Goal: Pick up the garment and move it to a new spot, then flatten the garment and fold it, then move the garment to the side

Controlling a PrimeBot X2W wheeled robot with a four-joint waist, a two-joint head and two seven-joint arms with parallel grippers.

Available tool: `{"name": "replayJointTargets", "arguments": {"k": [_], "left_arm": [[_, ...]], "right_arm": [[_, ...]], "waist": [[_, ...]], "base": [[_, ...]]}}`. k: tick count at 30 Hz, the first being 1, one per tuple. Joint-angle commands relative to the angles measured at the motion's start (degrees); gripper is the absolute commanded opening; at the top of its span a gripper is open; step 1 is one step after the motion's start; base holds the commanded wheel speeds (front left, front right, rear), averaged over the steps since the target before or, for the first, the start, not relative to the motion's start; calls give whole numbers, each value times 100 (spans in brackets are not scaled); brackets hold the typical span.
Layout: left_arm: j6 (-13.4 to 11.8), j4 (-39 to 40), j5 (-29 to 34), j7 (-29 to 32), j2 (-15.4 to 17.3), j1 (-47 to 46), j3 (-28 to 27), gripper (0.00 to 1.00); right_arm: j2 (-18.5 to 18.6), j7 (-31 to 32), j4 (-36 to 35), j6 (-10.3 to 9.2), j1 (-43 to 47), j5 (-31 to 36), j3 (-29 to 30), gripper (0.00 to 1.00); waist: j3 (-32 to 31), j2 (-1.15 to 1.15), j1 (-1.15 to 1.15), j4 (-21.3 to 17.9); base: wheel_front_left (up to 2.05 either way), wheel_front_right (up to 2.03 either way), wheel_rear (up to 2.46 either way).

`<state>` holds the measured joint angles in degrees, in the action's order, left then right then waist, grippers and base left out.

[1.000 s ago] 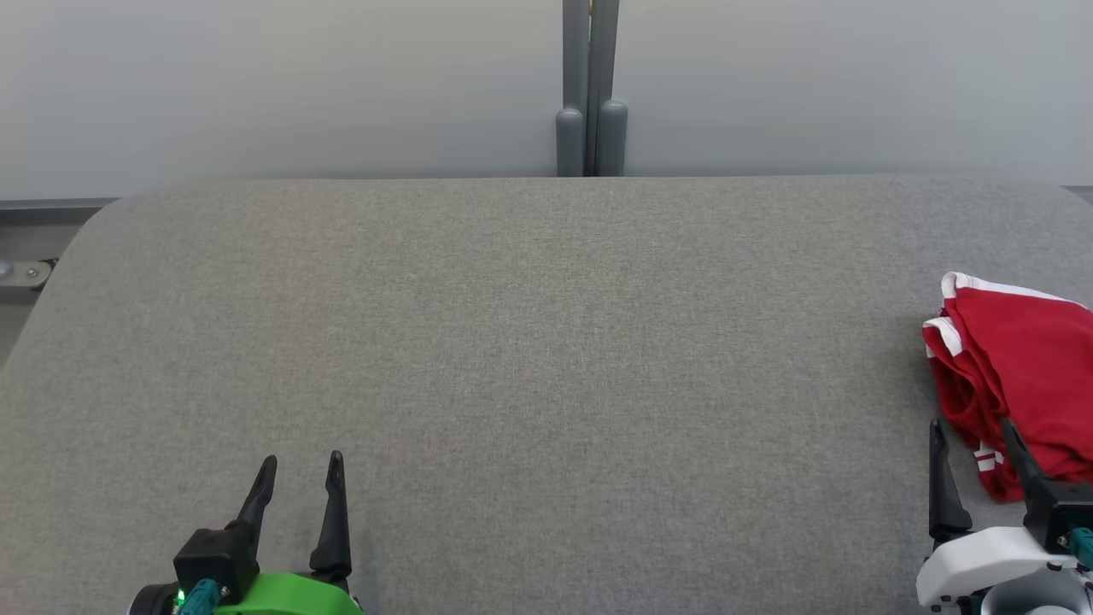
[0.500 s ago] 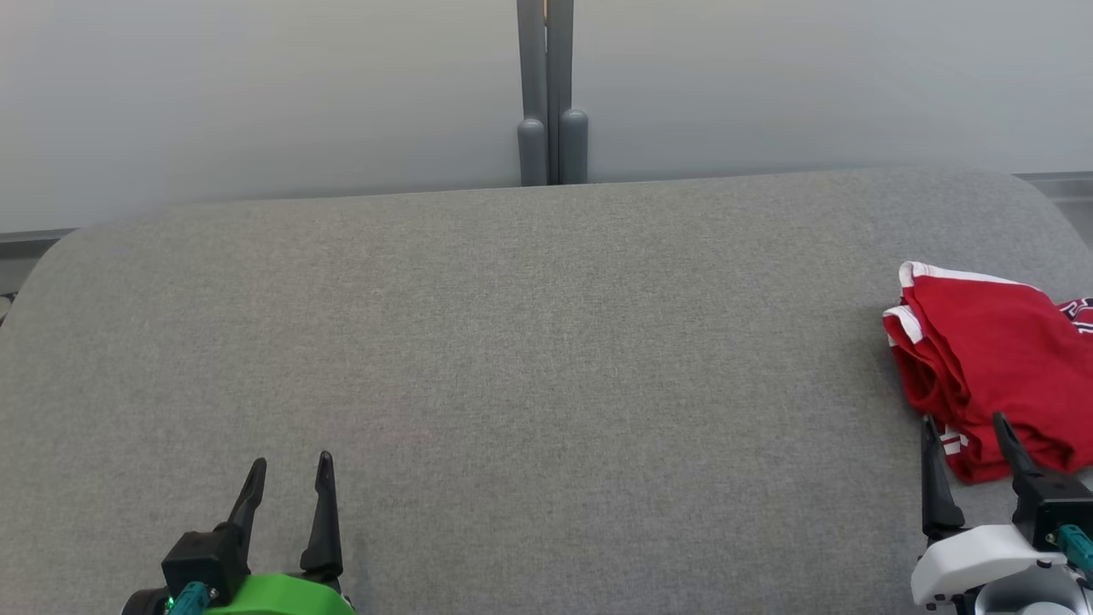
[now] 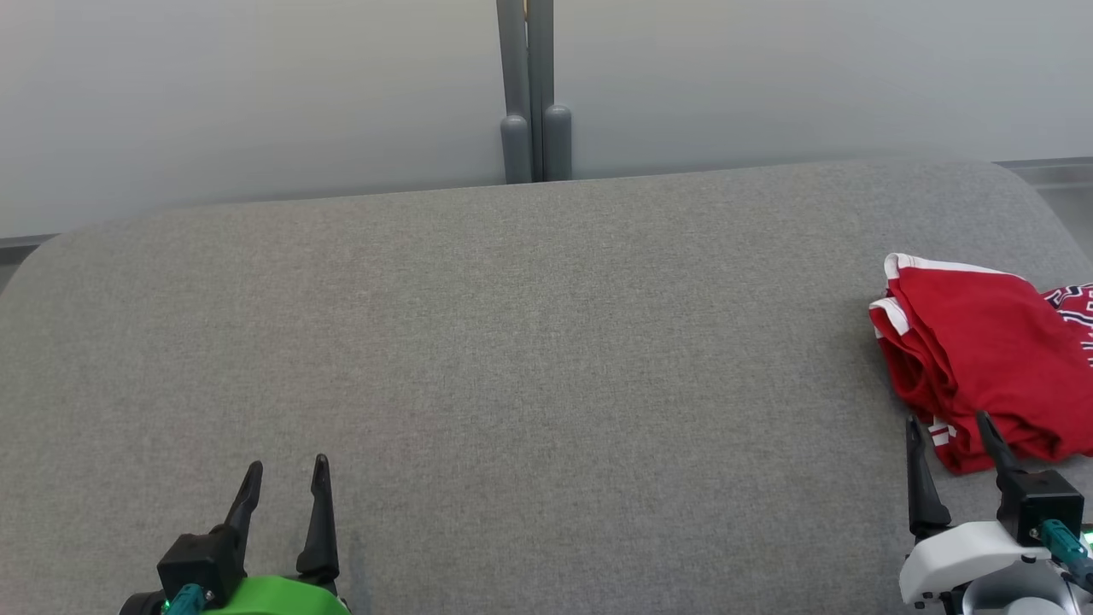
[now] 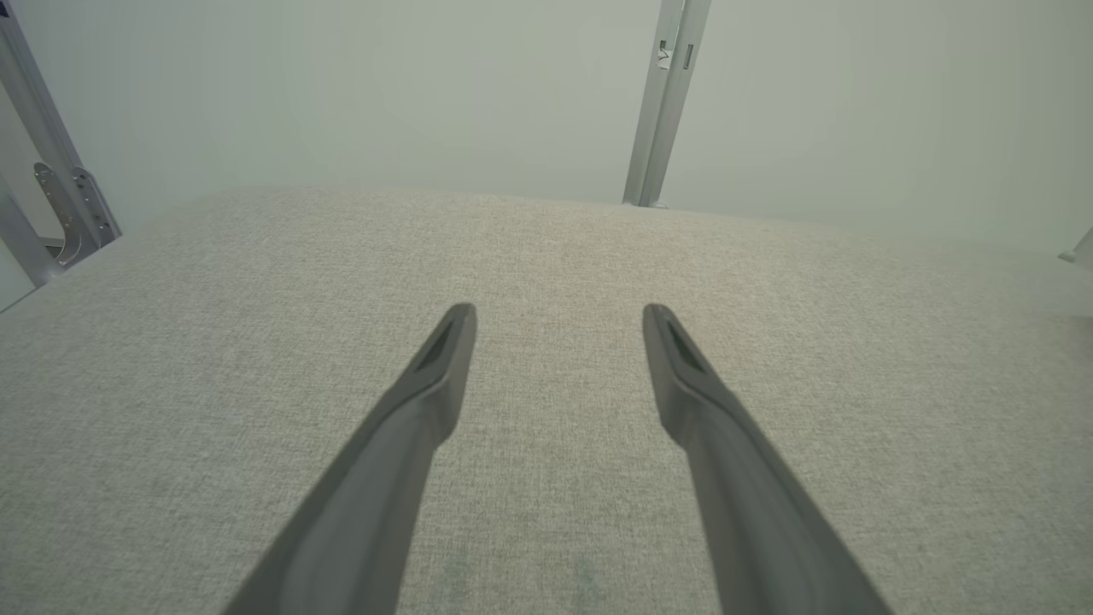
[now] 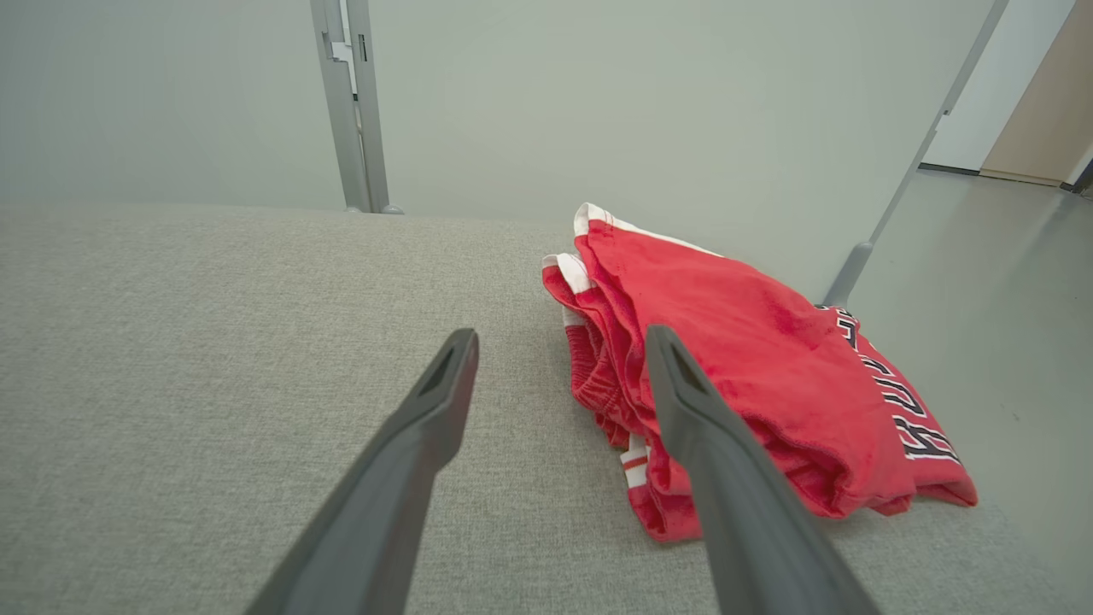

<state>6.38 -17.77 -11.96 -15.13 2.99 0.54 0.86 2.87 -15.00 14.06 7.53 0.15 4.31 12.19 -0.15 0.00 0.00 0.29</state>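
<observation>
Right end effector (image 3: 947, 418) fingers spread wide, empty, tips at near edge of the garment (image 3: 982, 359), contact unclear. Garment: red knit, white-striped trim, bunched in soft folds at right end of grey woven surface (image 3: 512, 342), rounded corners. Left end effector (image 3: 288, 462) wide too, empty, well apart

Soft, even light covers the grey table (image 3: 546, 342) without glare, leaving a faint shadow beside the red garment (image 3: 982, 359). Wrist views bow toward their corners, where a frame post (image 4: 51, 196) leans; the left looks washed-out.
</observation>
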Motion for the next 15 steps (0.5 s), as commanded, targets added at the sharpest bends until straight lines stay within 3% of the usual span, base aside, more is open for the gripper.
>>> {"name": "replayJointTargets", "arguments": {"k": [1, 15], "left_arm": [[14, -15, 38, 2, 3, 15, -20, 100], [26, 6, 50, 2, -4, 10, -22, 100]], "right_arm": [[14, -22, 34, -10, -54, 27, 1, 100], [11, -22, 224, -10, -168, 39, -89, 100]], "waist": [[-1, 0, 0, 9], [3, 0, 0, 103]], "base": [[0, 0, 0], [0, 0, 0]]}}
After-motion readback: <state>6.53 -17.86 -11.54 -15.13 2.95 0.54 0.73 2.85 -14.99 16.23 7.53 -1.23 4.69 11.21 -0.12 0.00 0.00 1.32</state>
